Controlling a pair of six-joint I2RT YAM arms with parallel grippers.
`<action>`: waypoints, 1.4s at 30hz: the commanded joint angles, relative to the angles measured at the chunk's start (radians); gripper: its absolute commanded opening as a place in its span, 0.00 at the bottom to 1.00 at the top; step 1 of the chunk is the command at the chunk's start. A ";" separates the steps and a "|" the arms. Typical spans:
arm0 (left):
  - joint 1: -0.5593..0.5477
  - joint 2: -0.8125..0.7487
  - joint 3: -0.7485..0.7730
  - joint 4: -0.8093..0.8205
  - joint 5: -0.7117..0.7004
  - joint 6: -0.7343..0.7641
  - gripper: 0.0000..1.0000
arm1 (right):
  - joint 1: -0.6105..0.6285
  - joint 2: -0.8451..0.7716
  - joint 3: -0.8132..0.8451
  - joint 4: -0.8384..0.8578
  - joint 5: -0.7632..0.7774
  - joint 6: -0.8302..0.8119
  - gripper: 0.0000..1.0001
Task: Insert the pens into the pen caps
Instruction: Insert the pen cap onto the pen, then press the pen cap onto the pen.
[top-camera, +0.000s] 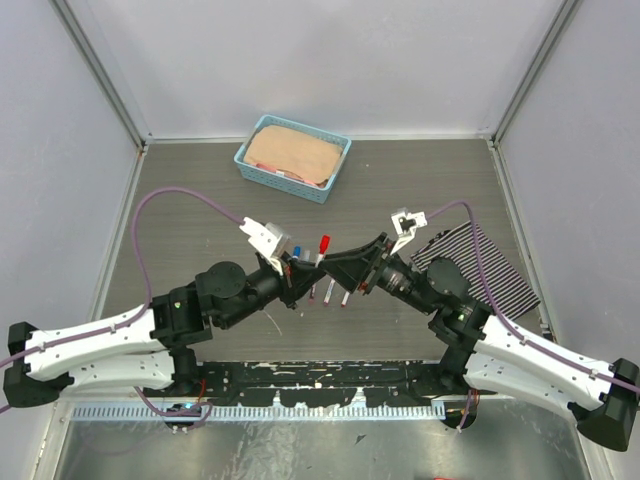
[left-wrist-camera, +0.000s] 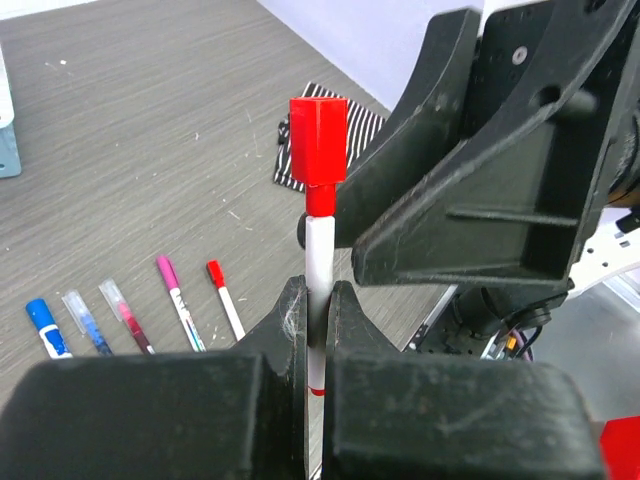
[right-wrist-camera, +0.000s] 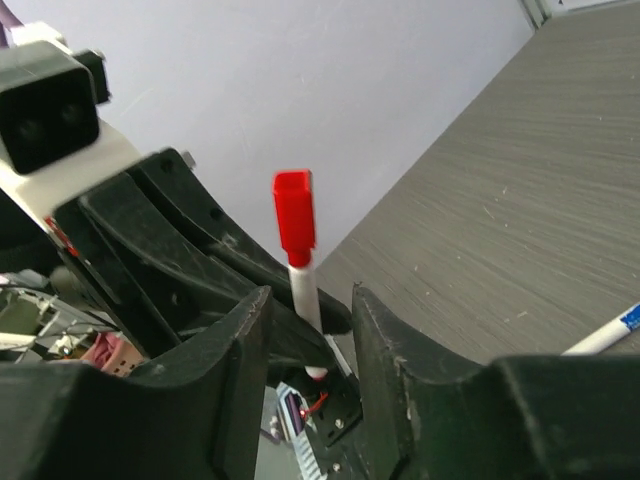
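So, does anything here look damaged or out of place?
Only the black strip along the near edge: its coating looks chipped, white patches showing. The loose pens lie in a tidy row; the capped red pen stands straight in the left gripper.

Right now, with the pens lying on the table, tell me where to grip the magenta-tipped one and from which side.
Grip the magenta-tipped pen on its white barrel, mid-length, coming straight down from above. It lies flat on the table with the red-tipped pen and maroon pen alongside, so the jaws should drop into those gaps.
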 joint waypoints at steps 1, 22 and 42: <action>0.001 -0.030 -0.014 0.059 -0.034 0.007 0.00 | 0.004 -0.020 0.072 -0.039 -0.038 -0.027 0.47; 0.001 -0.047 -0.032 0.057 0.006 0.010 0.00 | 0.002 0.112 0.401 -0.370 0.139 -0.106 0.69; 0.001 -0.047 -0.029 0.055 0.006 0.013 0.00 | 0.003 0.158 0.392 -0.344 0.031 -0.112 0.23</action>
